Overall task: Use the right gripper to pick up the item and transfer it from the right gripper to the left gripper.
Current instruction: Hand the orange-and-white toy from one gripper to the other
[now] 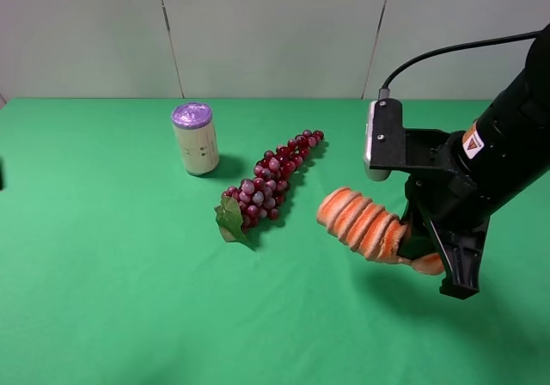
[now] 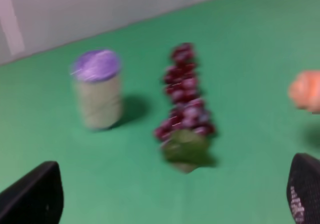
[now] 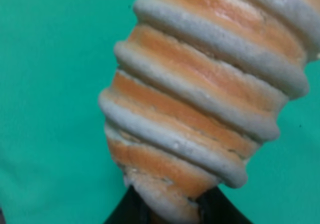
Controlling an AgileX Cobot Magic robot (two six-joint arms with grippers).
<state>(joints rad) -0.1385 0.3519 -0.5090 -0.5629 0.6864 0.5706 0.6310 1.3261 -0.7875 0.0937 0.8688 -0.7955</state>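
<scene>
A striped orange-and-cream roll (image 1: pixel 361 223) is gripped at one end by the closed right pincer (image 1: pixel 427 252) and held above the green table (image 1: pixel 103 299). From the pincer, the roll is pointed toward ten o'clock. The left pincer (image 2: pixel 170 196) is spread wide, holding nothing.

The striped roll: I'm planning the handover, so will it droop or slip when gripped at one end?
Probably fairly stiff: the striped roll juts from the right gripper, clamped at one end, without drooping. Its raised ridges likely resist slipping.
</scene>
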